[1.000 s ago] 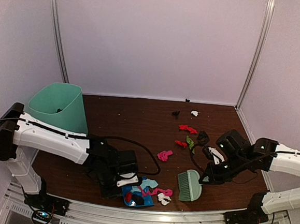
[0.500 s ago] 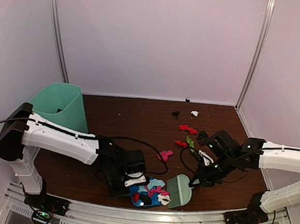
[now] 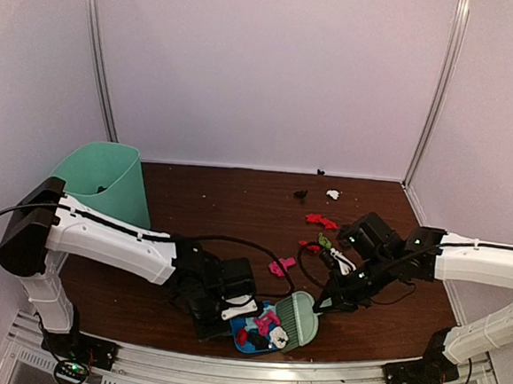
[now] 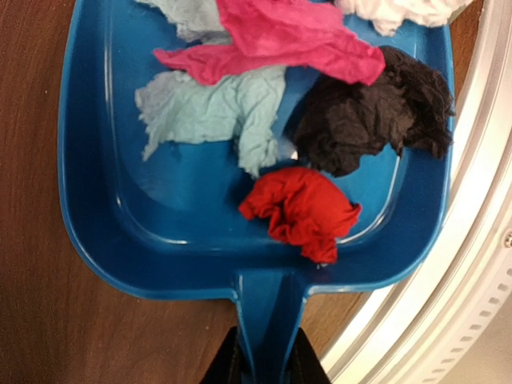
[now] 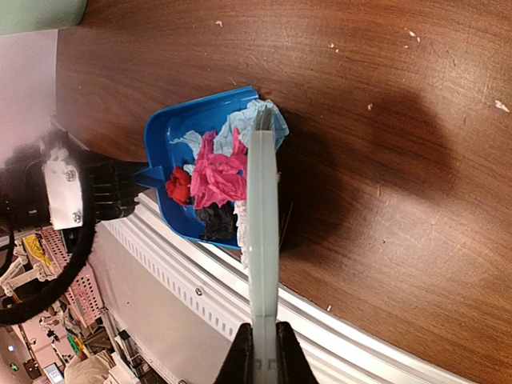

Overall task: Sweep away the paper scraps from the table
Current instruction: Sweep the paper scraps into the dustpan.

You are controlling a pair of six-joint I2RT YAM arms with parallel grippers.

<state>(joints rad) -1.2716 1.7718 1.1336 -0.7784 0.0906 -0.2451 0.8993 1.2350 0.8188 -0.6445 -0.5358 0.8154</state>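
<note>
White booth walls [image 3: 266, 68] around a dark wood-grain bench [image 3: 238, 204] with a metal front rail [image 3: 251, 371]. Far left: mint-green bin [image 3: 97, 184], upright in the back-left corner. The left arm [image 3: 111, 238] runs low and nearly flat from its base rightward along the near bench, wrist dipped at the front edge. The left claw [image 4: 268, 362] is clamped on the handle of the blue dustpan [image 4: 96, 208]. The pan sits flat on the bench beside the rail, mouth facing right. In the pan: paper scraps [image 4: 302, 210] in red, black, pink, cyan and white. The pale green hand brush [image 3: 298, 320] has its head at the pan mouth, against the pile. The right claw [image 5: 262, 356] is pinched tight on the brush handle. The right arm [image 3: 482, 261] stretches leftward, wrist angled down toward the pan. Loose on the bench: pink scrap [image 3: 279, 266] just behind the pan, red scraps [image 3: 321, 221] mid-right, black and white ones further back.
</note>
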